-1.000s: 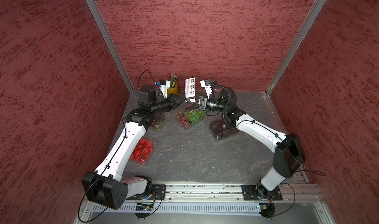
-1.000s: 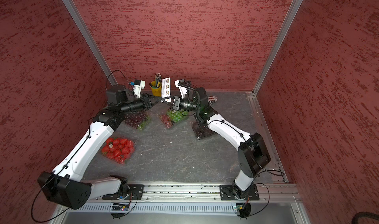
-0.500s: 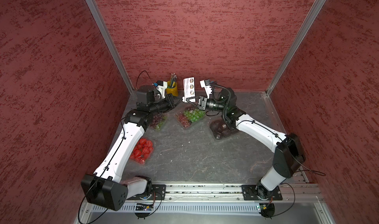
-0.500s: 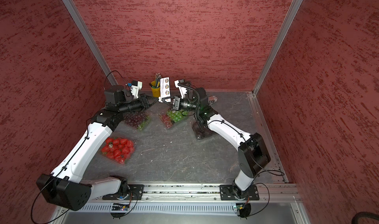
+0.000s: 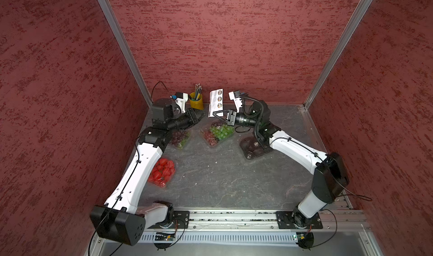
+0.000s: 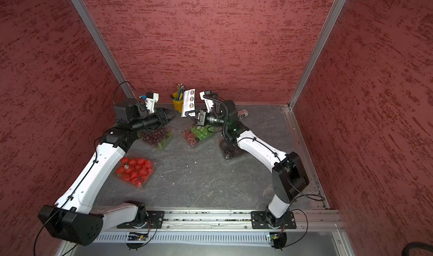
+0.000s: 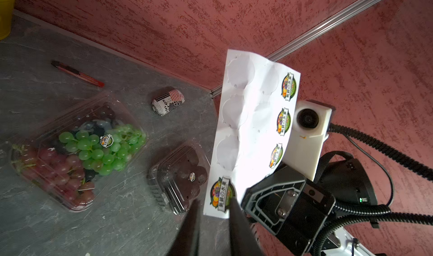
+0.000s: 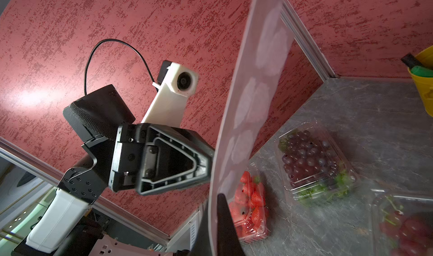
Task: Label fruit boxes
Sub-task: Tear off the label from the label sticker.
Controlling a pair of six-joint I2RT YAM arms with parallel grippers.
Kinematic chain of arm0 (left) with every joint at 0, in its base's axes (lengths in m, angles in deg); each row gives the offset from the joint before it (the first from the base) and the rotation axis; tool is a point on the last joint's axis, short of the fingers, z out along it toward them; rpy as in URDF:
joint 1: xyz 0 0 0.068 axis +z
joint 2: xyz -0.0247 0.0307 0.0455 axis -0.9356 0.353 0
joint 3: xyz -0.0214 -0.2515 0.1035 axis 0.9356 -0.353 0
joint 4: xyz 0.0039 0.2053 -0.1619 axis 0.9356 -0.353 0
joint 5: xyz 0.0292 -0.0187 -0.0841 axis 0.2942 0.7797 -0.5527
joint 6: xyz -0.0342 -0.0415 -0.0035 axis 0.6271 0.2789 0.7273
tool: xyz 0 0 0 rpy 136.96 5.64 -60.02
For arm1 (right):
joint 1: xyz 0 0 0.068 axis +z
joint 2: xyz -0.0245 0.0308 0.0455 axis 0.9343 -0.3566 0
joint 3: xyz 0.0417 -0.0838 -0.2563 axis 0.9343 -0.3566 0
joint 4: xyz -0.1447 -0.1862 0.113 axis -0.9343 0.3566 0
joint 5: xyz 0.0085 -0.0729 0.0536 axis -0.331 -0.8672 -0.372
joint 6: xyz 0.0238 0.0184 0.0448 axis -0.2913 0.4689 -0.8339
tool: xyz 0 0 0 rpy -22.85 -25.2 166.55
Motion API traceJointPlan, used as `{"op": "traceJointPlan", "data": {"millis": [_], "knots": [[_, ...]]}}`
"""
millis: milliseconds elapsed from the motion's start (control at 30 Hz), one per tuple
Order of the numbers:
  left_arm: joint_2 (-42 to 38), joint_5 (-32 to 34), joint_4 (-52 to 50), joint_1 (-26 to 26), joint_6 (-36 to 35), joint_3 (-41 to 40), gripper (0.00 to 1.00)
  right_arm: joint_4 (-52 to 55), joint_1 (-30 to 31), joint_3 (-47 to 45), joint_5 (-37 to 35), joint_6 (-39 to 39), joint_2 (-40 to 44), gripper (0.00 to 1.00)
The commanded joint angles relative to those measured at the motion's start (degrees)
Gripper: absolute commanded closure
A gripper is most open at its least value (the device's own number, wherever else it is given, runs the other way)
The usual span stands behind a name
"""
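Holding sticker sheet (image 5: 216, 100) upright, right claw (image 5: 215, 117) clamped on its bottom edge, left claw (image 7: 214, 201) part-open just left of the sheet; dark red grapes box (image 5: 181, 138) on surface (image 5: 210, 172) below, just near-left of left claw.

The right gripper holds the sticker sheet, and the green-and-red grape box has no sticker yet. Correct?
No: the green-and-red grape box already bears a sticker on its lid, as the left wrist view shows. The right gripper does hold the sticker sheet.
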Motion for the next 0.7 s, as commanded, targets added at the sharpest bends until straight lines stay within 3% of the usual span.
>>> {"op": "traceJointPlan", "data": {"millis": [0,267,500,667], "knots": [[-0.2,-1.6,2.5,-1.0,-0.9,0.0,0.61,-1.5,0.5,0.0,1.1,0.0,1.7,1.00],[2.2,-1.2,1.5,-2.4,-1.6,1.6,0.65,-2.3,0.8,0.1,2.1,-0.4,1.8,1.00],[2.4,0.9,0.1,-2.5,-2.0,2.1,0.80,-2.4,0.9,0.5,2.4,-0.3,1.8,1.00],[2.4,0.7,0.6,-2.5,-1.7,2.0,0.81,-2.4,1.1,0.6,2.5,-0.5,1.5,1.00]]}}
